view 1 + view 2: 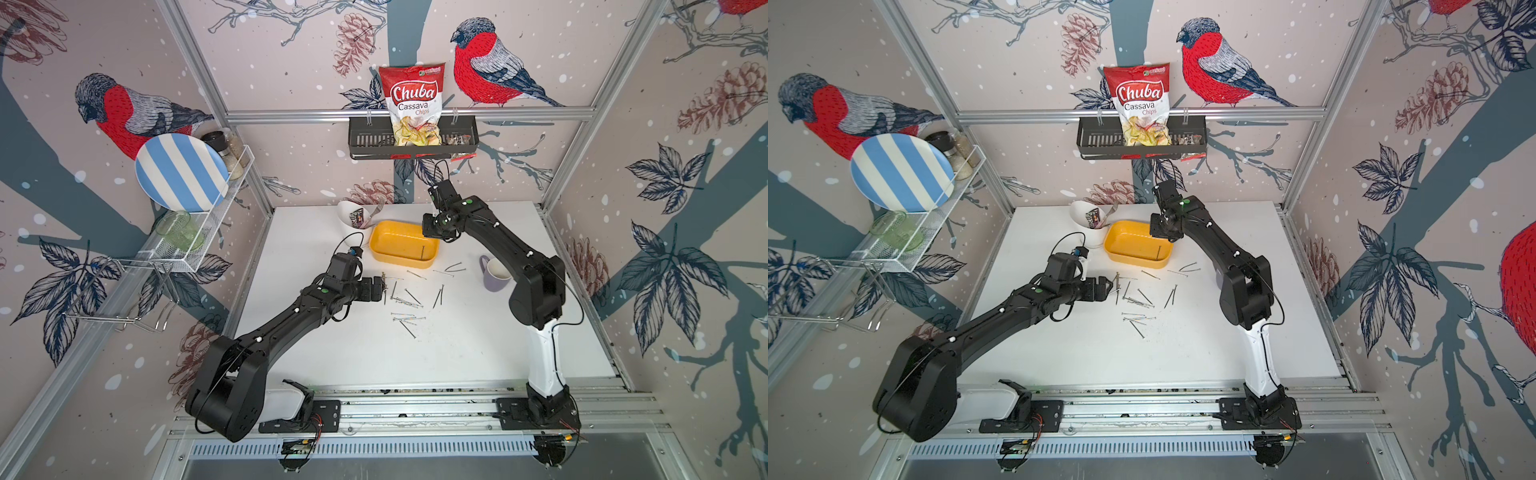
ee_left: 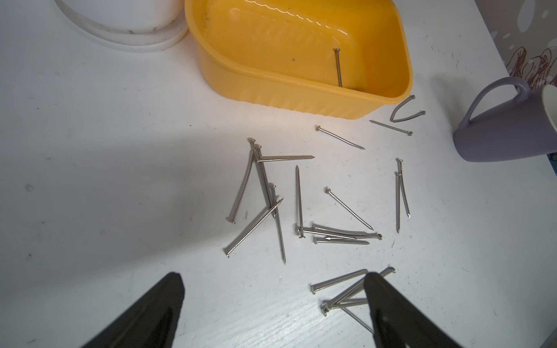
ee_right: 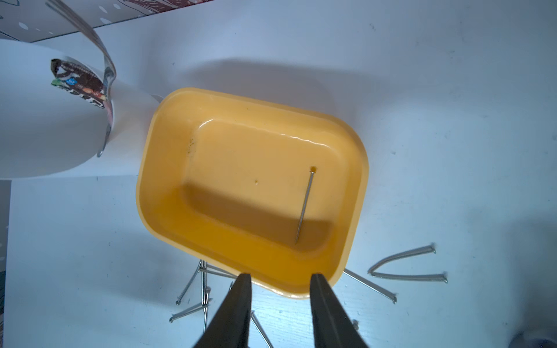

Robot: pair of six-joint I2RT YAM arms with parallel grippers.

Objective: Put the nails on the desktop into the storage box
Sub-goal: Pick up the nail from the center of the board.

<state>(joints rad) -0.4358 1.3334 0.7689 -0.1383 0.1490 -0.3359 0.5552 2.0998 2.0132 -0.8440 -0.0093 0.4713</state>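
Several grey nails (image 1: 409,299) (image 1: 1140,301) (image 2: 298,199) lie scattered on the white desktop (image 1: 457,353), just in front of the yellow storage box (image 1: 399,259) (image 1: 1133,261) (image 2: 271,93) (image 3: 144,180). One nail (image 3: 305,208) (image 2: 338,67) (image 1: 422,252) lies inside the box near its right end. My left gripper (image 1: 384,286) (image 2: 272,277) stands wide open low over the desktop at the left edge of the scatter; one finger (image 2: 388,307) covers part of a small nail cluster. My right gripper (image 1: 434,235) (image 3: 281,275) hangs above the box's right end, jaws apart, with nothing between them.
A purple mug (image 1: 494,274) (image 2: 506,126) stands right of the nails, partly behind my right arm. A white cutlery cup (image 1: 351,216) (image 3: 45,135) with a fork touches the box's left end. A black wall basket (image 1: 365,139) holds a chips bag. A wire rack (image 1: 208,232) hangs at left.
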